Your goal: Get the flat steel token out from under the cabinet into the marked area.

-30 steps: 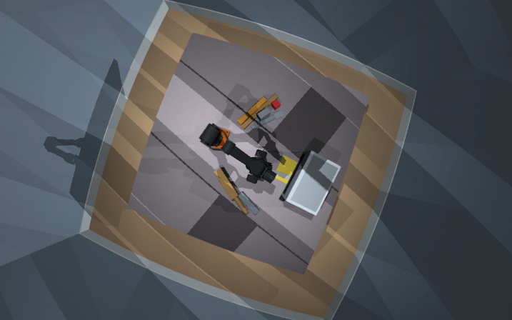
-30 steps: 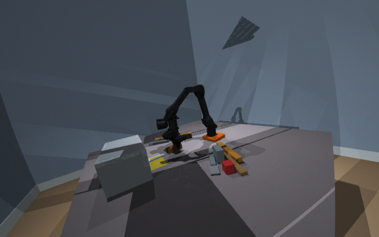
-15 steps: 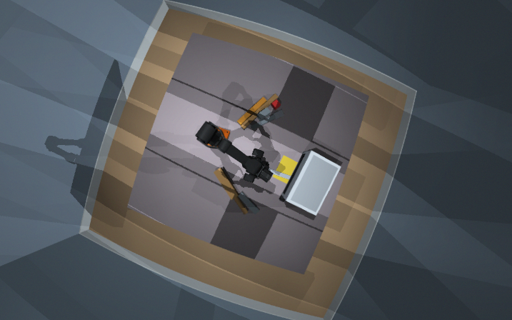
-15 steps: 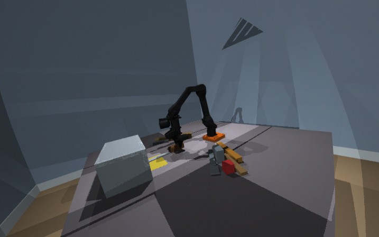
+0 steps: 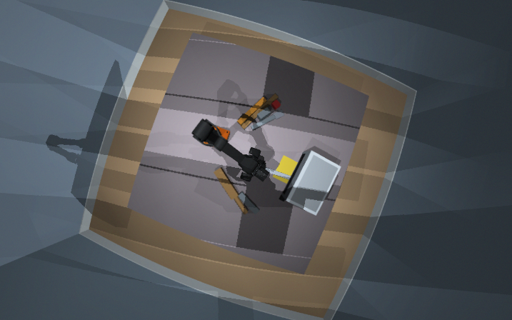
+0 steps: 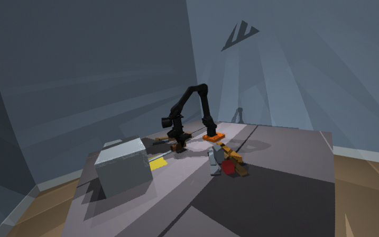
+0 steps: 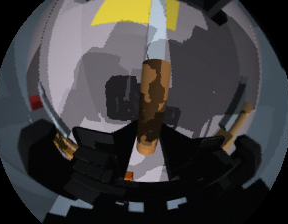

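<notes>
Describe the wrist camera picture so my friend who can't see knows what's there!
The black gripper holds a brown wooden handle with a flat grey blade pointing away, across a yellow patch on the table. A little red block shows at the left edge.
</notes>
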{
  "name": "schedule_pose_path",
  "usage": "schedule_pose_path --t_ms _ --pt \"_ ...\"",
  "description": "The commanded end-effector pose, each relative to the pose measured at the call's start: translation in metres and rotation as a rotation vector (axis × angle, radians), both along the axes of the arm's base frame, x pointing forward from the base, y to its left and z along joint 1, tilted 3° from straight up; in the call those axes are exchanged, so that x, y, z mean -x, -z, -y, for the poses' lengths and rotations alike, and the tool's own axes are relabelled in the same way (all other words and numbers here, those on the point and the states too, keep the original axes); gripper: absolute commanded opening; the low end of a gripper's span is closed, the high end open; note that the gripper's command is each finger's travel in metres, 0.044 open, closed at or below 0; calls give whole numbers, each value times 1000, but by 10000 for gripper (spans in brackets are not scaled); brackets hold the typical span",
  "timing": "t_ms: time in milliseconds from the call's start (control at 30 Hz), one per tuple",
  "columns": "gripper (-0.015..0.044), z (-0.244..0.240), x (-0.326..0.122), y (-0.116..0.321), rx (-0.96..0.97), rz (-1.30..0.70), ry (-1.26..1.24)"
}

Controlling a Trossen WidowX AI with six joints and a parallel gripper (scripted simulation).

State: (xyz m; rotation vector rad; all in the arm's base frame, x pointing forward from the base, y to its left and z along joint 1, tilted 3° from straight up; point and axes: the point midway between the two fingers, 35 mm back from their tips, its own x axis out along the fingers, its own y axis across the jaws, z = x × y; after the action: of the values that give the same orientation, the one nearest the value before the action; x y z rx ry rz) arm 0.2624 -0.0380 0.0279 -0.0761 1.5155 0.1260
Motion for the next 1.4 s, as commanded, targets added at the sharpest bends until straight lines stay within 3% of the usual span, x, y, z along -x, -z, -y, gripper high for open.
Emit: schedule_pose_path --t_ms 0,833,1367 --pt "0 1 7 1 0 -3 -2" --pt "0 6 40 3 1 -6 -2" --pt "0 12 35 1 4 -1 -62"
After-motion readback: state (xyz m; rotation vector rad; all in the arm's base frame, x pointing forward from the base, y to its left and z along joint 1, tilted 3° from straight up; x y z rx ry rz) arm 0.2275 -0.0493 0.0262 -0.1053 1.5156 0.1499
